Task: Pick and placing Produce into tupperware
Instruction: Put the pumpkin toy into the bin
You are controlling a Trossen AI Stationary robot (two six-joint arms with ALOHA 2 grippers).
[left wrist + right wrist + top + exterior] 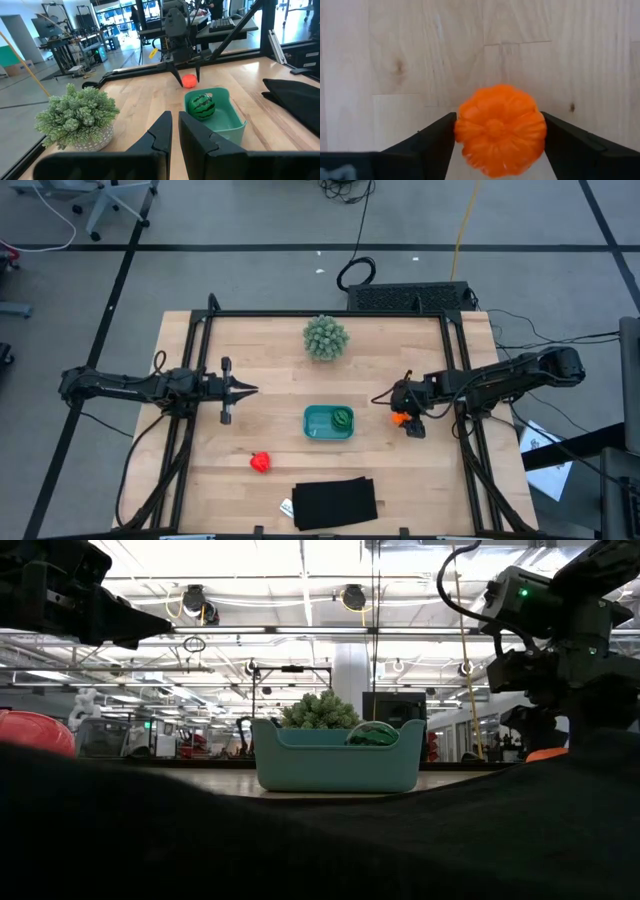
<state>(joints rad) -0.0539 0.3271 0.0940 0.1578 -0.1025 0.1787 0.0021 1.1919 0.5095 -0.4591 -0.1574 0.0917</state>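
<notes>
Bench (270, 390): pale wood planks, smooth matt finish, visible grain and knots.
Tupperware (322, 427): teal plastic, smooth, slight sheen.
Orange ball (500, 130): ribbed, matt plastic look.
Dark green striped piece (202, 106): glossy.
Right end effector (497, 145): fingers (427, 142) of dark matt plastic.
Black flat rectangle (335, 502): matt, cloth-like.

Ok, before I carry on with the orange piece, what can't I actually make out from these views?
- Low view: a dark out-of-focus mass fills the foreground, hiding most of the tabletop; the red piece is cut by the left edge.
- Right wrist view: the orange ball blocks the fingers' contact faces, and I cannot tell if it is lifted off the table.
- High view: the white tag beside the black rectangle is too small to read.
</notes>
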